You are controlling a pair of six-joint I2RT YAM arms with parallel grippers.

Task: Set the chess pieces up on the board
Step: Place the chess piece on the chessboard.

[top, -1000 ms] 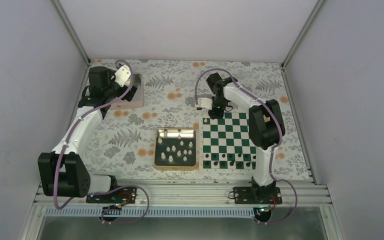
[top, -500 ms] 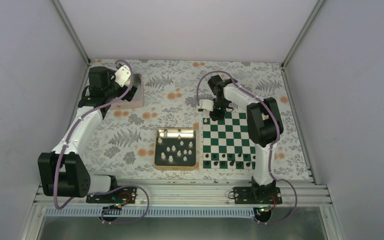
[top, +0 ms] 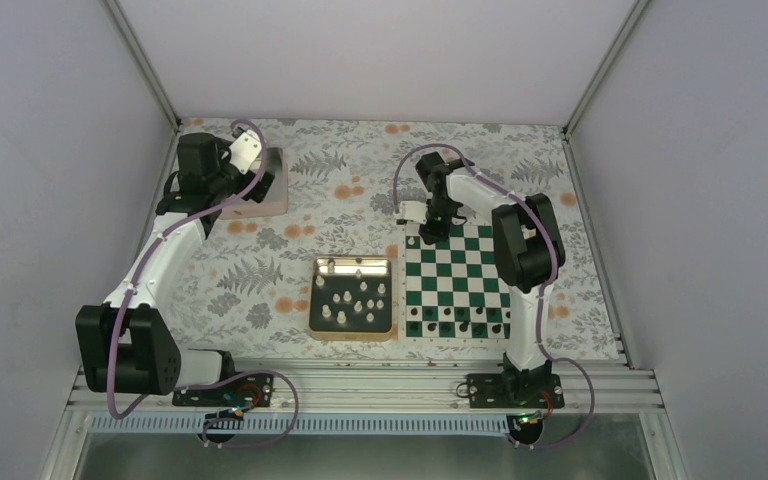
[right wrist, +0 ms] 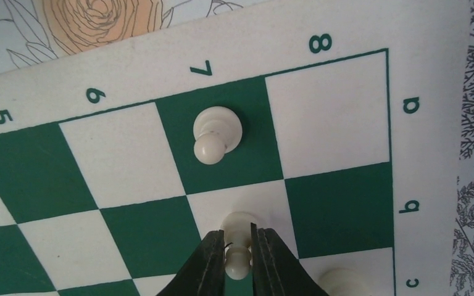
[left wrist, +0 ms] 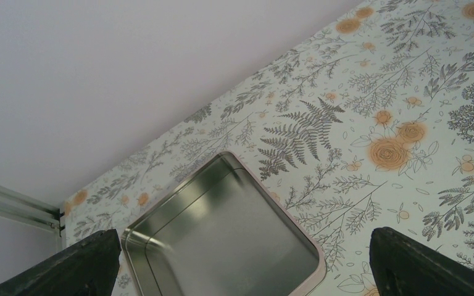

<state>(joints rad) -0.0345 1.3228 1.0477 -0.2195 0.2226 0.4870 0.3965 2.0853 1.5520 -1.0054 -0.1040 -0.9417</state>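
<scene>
The green and white board (top: 457, 272) lies right of centre. My right gripper (right wrist: 237, 262) is at its far left corner (top: 430, 232), shut on the head of a white pawn (right wrist: 237, 258) that stands upright on the white square in row b, column 7. Another white pawn (right wrist: 217, 132) stands free on the green square a7. The top of a third white piece (right wrist: 339, 280) shows at the bottom edge. More white pieces (top: 350, 300) sit in the gold-rimmed tray (top: 352, 335). My left gripper (left wrist: 241, 259) hangs open, far from the board.
Black pieces (top: 455, 325) line the board's near rows. An empty silver tin (left wrist: 222, 240) lies under the left gripper at the far left of the floral tablecloth (top: 300, 230). Grey walls close the table on three sides.
The right wrist has moved down slightly toward the board with the pawn between its fingers. The left arm has not moved.
</scene>
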